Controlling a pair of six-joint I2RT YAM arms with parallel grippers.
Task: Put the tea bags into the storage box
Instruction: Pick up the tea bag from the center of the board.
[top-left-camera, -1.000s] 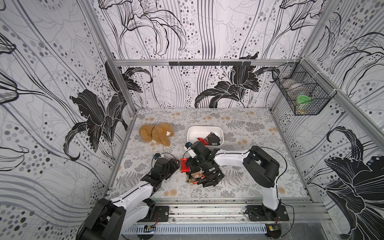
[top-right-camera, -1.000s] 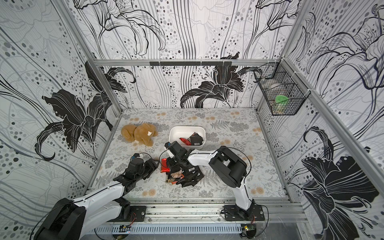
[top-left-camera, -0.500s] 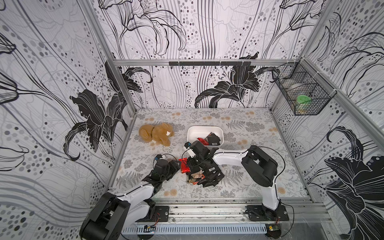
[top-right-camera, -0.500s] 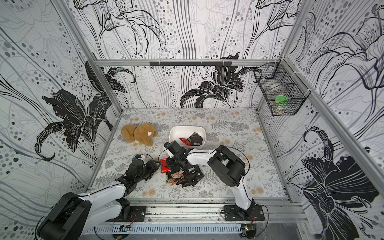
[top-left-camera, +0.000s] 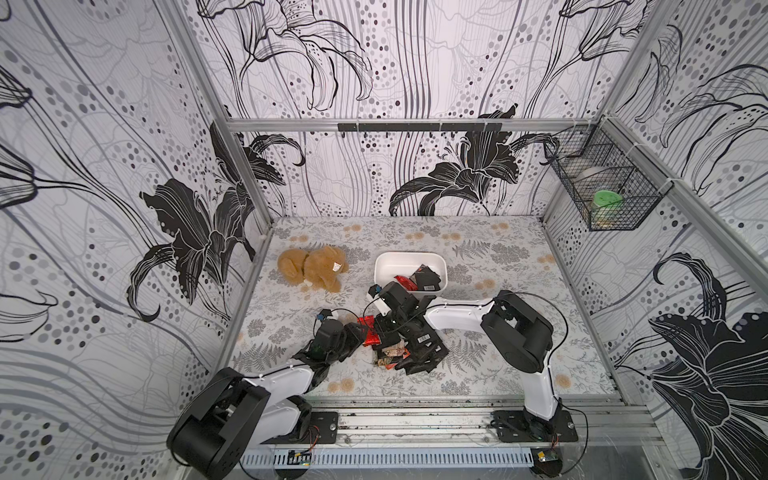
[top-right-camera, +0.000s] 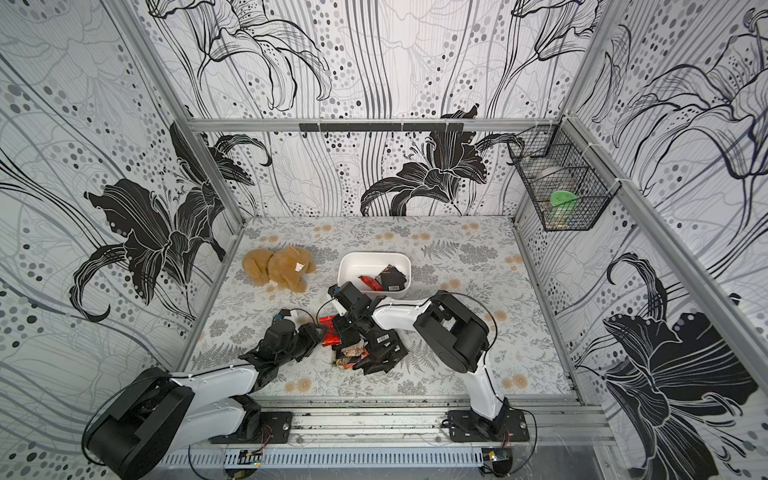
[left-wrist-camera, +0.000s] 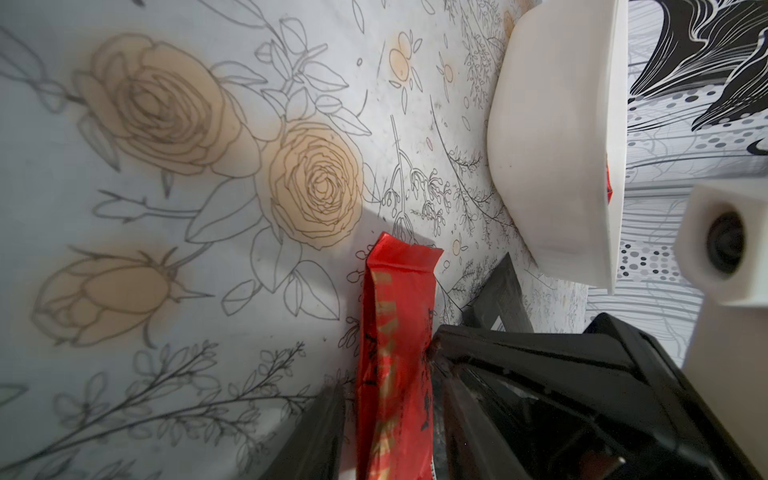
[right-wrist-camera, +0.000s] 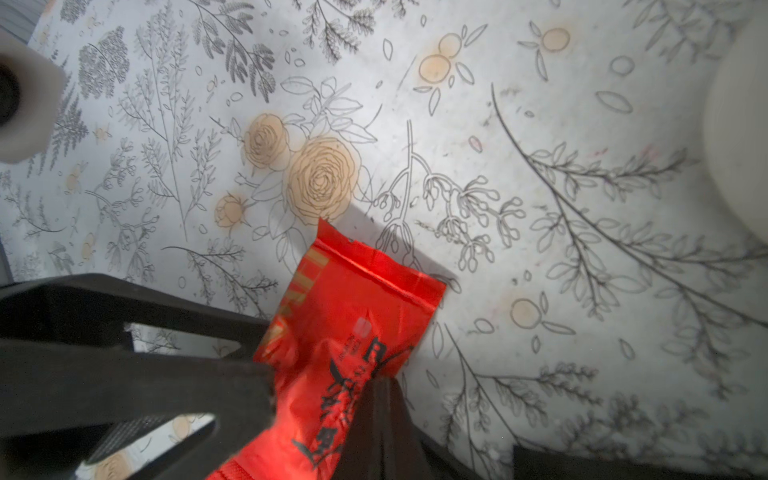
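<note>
Right fingers (right-wrist-camera: 187, 374) seemingly tighter on sachet (right-wrist-camera: 357, 299)

Tea bags (top-left-camera: 417, 351) lie piled before the storage box (top-left-camera: 390, 266).

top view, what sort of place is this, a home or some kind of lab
Probably a robot test cell, not a home: a left arm and right arm bolted to a metal rail, printed walls boxing in a small tabletop, a wire basket hung at the side.
</note>
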